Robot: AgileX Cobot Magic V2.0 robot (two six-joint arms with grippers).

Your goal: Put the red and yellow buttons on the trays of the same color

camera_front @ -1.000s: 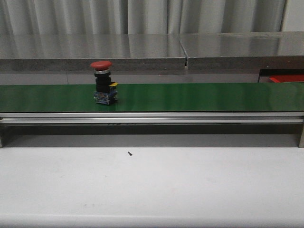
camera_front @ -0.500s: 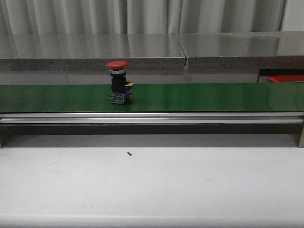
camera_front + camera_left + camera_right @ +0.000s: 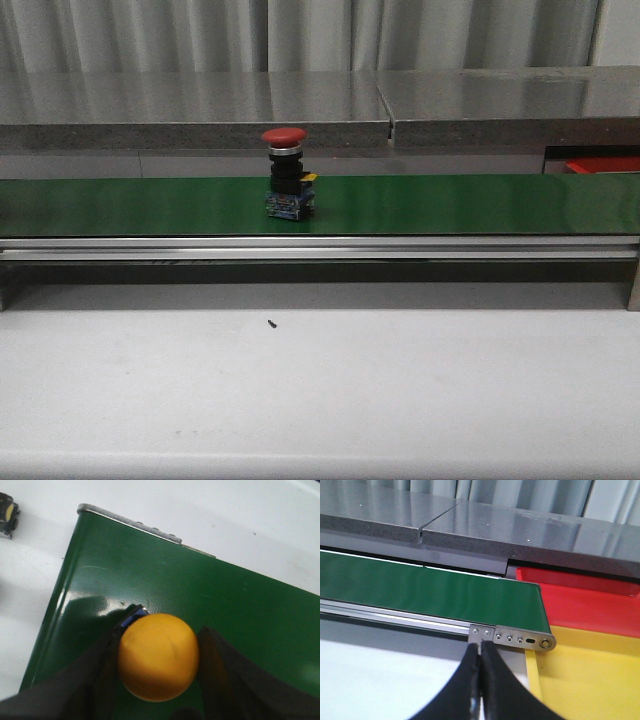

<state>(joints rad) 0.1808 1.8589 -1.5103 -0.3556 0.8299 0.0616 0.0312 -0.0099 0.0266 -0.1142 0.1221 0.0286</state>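
the left gripper (image 3: 157, 680) has its fingers closed around the yellow button (image 3: 158, 656) over the green belt (image 3: 240, 615), probably setting it there. the red button (image 3: 286, 172) stands upright mid-belt. the right gripper (image 3: 480, 690), pinched closed and empty, waits by the red tray (image 3: 590, 605) and yellow tray (image 3: 590, 675).

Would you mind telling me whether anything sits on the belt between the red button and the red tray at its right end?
Nothing visible does. The red button stands upright on the green conveyor belt, and the belt surface running right toward the red tray is bare in the front and right wrist views.
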